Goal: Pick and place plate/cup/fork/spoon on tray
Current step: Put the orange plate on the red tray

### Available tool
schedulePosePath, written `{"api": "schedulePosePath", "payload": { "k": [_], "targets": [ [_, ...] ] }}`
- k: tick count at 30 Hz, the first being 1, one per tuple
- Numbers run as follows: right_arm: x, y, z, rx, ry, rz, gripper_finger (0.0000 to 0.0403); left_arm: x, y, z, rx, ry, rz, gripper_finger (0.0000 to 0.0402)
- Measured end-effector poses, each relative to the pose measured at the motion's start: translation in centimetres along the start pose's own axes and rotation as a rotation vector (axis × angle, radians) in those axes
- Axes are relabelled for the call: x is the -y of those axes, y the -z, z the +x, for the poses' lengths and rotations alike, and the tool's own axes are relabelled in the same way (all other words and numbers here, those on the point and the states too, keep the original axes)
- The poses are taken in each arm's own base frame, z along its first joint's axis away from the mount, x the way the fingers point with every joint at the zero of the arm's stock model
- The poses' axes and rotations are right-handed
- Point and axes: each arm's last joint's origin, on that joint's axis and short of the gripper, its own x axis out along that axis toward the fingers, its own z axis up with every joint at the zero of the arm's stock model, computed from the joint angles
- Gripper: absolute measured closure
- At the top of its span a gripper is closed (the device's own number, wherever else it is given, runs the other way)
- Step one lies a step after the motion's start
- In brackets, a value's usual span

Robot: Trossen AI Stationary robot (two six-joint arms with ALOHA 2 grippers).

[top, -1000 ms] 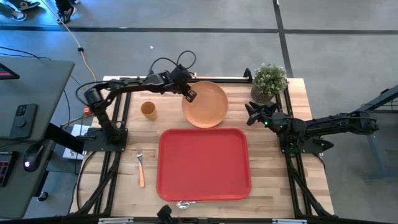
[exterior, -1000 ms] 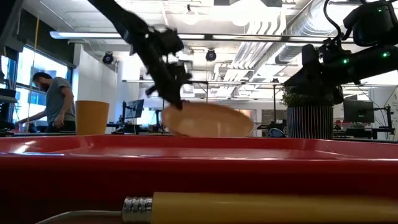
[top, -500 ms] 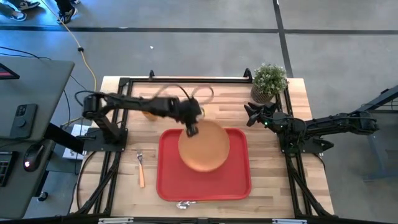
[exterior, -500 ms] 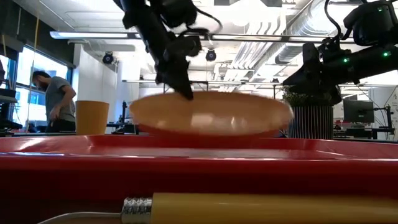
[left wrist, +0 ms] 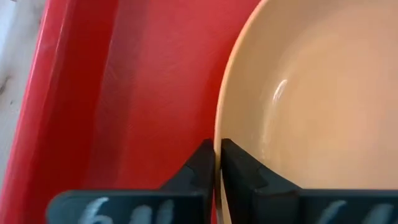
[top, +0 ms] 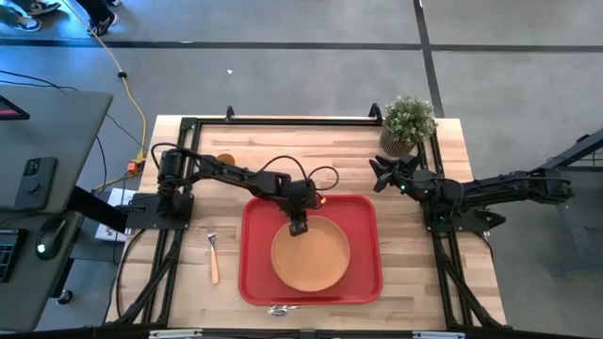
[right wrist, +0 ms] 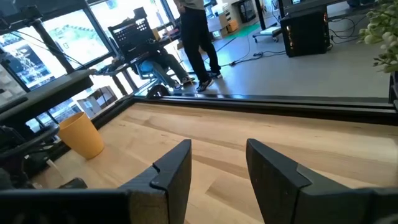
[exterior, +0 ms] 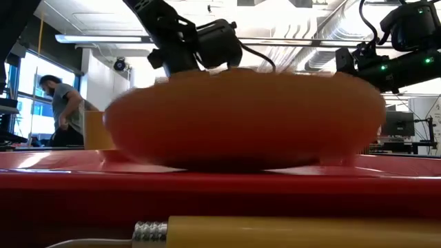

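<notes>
The orange plate [top: 310, 252] is over the red tray [top: 259, 212], in its near middle. It looms large in the low view [exterior: 241, 117]. My left gripper [top: 298, 227] is shut on the plate's rim at its far left. The small orange cup [top: 224, 160] stands on the wood beyond the tray's far left corner, partly hidden by my left arm. The fork [top: 213, 254] lies on the wood left of the tray. The spoon [top: 283, 309] lies at the table's near edge in front of the tray. My right gripper [top: 377, 172] is open and empty at the far right. My left gripper pinches the plate's raised rim [left wrist: 219, 134] between its two fingers, one finger [left wrist: 202, 165] outside the rim and one [left wrist: 239, 168] inside. The fingers come from above, slanting down. The plate sits about level, low in the tray; I cannot tell whether it touches the tray floor.
A potted plant [top: 407, 122] stands at the table's far right corner, close to my right gripper. The spoon's pale handle [exterior: 289, 231] lies right in front of the tray's near rim [exterior: 220, 193]. A person [exterior: 58, 114] is in the room beyond the table.
My left gripper has carried the plate from the wood beyond the tray's far edge toward the table's near edge and down into the tray. The plate, tilted then, is now about level. The gripper has stayed shut on its rim.
</notes>
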Motion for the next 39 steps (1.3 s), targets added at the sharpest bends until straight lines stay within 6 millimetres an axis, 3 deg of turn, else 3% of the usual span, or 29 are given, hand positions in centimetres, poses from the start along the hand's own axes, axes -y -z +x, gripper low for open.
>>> {"api": "schedulePosePath", "payload": {
  "k": [8, 16, 23, 32, 39],
  "targets": [
    [0.0, 0.1, 0.0, -0.008, -0.002, -0.005, 0.0259, -1.6, -0.4, -1.1, 0.028, -0.056, -0.023, 0.0323],
    [0.0, 0.1, 0.0, -0.009, -0.001, -0.009, 0.0259, -1.4, -1.0, -3.0, 0.085, -0.048, 0.001, 0.0289],
    [0.0, 0.1, 0.0, -0.01, 0.0, -0.009, 0.0259, -1.7, -1.0, -3.4, 0.087, -0.095, 0.038, 0.0286],
    [0.0, 0.1, 0.0, -0.01, 0.0, -0.007, 0.0259, -4.0, -0.7, -4.0, 0.036, -0.186, -0.022, 0.0293],
    [0.0, 0.1, 0.0, -0.01, 0.001, -0.025, 0.0259, -3.1, -0.9, -4.0, 0.036, 0.001, -0.007, 0.0306]
  ]
}}
